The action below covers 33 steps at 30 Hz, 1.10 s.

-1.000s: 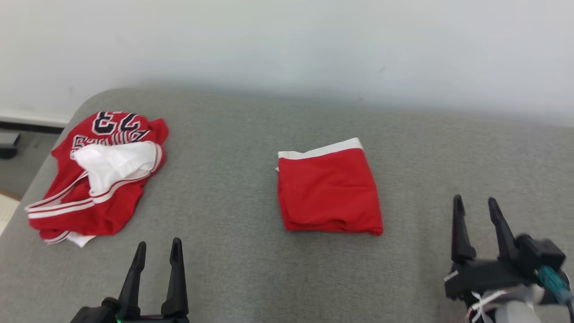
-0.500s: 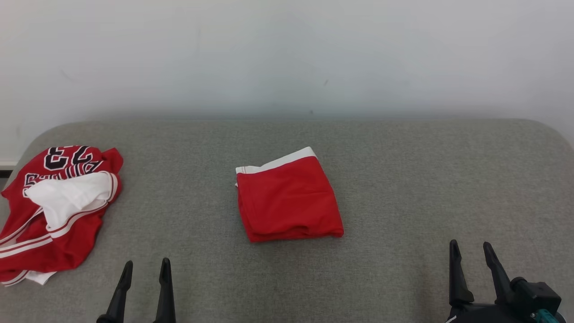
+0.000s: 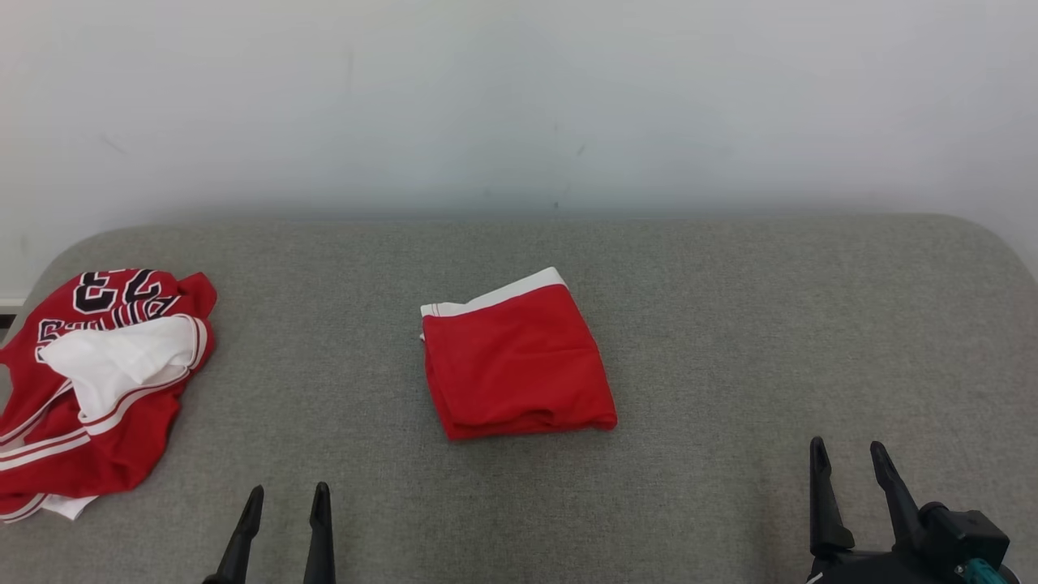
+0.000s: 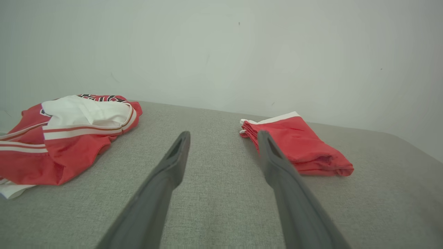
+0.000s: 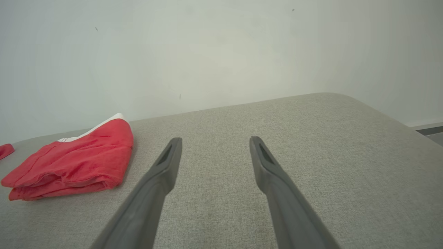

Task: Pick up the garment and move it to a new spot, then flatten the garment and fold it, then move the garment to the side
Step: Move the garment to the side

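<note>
Head view looks down on a folded red garment (image 3: 517, 365) lying near the middle of a grey cloth-covered surface (image 3: 730, 324). It is a compact, roughly square packet of several layers, with a white band (image 3: 495, 296) along its far edge and the stacked folds showing along its near edge. The red cloth is plain and nearly smooth, with only faint creases. Both grippers are at the near edge, well apart from it and touching nothing. The left gripper (image 3: 289, 489) is at the lower left and the right gripper (image 3: 847, 444) at the lower right, each with its two dark fingers spread and nothing between them. In the left wrist view the garment (image 4: 299, 145) lies beyond the right-hand finger of the left gripper (image 4: 223, 133). In the right wrist view it (image 5: 76, 162) lies off to the left of the right gripper (image 5: 215, 139). A crumpled red jersey (image 3: 97, 389) with white trim and dark lettering lies at the surface's left end. The grey surface has rounded corners and a fine woven texture. Behind it rises a plain pale wall (image 3: 519, 97) with a few small marks.
</note>
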Motion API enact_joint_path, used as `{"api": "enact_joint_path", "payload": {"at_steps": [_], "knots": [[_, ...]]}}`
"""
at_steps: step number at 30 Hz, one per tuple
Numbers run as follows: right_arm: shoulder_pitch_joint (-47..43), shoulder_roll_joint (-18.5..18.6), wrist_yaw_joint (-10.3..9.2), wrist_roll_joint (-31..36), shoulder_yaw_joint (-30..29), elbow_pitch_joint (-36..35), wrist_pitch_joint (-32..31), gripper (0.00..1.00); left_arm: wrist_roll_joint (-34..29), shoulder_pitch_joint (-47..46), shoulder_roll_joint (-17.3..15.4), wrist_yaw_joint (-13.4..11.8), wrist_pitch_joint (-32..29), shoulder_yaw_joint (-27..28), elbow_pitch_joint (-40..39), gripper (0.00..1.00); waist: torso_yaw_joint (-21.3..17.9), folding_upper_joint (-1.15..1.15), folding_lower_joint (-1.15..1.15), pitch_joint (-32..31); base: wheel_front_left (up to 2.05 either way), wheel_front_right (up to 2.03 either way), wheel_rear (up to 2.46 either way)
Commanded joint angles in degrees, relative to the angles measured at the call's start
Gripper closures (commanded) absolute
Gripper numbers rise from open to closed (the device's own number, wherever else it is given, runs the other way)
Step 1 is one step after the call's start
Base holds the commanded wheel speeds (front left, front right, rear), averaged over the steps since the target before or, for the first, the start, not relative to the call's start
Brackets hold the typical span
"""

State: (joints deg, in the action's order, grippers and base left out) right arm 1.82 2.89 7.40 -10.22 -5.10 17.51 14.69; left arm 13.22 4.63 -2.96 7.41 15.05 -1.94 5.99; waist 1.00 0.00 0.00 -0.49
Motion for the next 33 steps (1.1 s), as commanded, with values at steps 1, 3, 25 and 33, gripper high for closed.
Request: {"api": "enact_joint_path", "payload": {"at_steps": [1,3,25,33], "knots": [[0.3,0.0,0.15,0.2,-0.1,-0.1,0.2,0.00,0.2,-0.3,0.1,0.1,0.2,-0.2,0.2,0.00,0.2,0.00,0.00,0.1,0.00,0.00,0.00],[0.3,0.0,0.15,0.1,-0.1,-0.1,0.2,0.00,0.4,-0.3,0.1,0.1,0.2,-0.4,0.4,0.00,0.4,0.00,0.00,0.1,0.00,0.00,0.00],[5.0,0.0,0.15,-3.1,3.3,0.9,-15.5,0.00,1.4,-1.2,0.1,0.1,0.2,-2.5,1.0,0.00,3.9,0.00,0.00,1.2,0.00,0.00,0.00],[16.8,0.0,0.15,-1.5,3.1,1.0,-37.0,0.00,1.9,-2.3,0.1,0.1,0.2,-4.3,0.9,0.00,7.0,0.00,0.00,3.2,0.00,0.00,0.00]]}}
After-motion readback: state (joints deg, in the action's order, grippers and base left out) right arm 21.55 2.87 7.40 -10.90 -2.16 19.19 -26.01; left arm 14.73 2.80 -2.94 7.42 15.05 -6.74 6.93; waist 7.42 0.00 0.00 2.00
